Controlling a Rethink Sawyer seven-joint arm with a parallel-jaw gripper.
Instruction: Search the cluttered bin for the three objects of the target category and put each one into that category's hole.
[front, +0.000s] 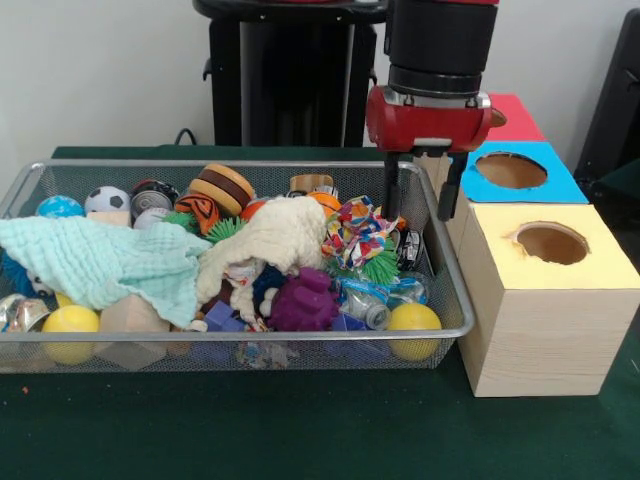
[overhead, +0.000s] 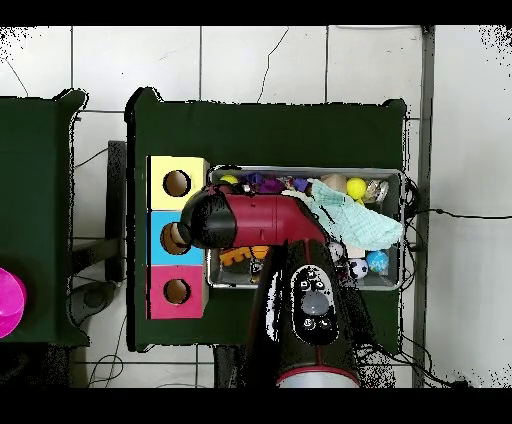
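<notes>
One clear bottle (front: 368, 303) lies well below the hand (front: 423, 195).

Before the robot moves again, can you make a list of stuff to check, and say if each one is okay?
1. Gripper open: ok, fingers apart.
2. Gripper empty: ok, nothing between the fingers.
3. Blue box hole clear: ok, nothing covers it in the front view.
4. Plastic bottle findable: ok, one lies near the bin's front right.
5. All three bottles located: cannot tell, toys and cloths cover much.
</notes>
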